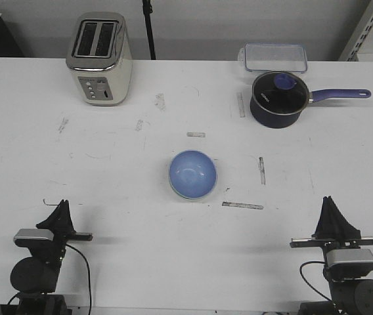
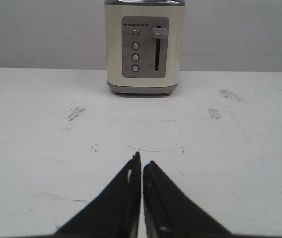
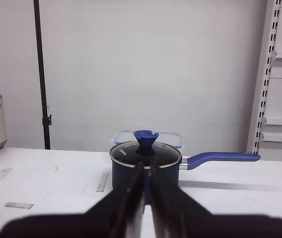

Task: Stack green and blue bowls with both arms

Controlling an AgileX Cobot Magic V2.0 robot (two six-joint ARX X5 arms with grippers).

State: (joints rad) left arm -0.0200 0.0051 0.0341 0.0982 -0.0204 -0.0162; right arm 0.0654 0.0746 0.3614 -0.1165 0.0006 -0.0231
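Since the blue bowl (image 1: pixel 192 173) sits inside the green bowl (image 1: pixel 181 194) mid-worktop (image 1: pixel 108 170), both look light, hard and slippery; grab a rim. Left gripper (image 2: pixel 141 166) and right gripper (image 3: pixel 146 171) are closed, empty.

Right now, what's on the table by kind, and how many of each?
Bowls: 2, the blue bowl nested in the green bowl, only its rim showing
Toaster: 1
Saucepan with lid: 1
Clear lidded container: 1
Total: 5
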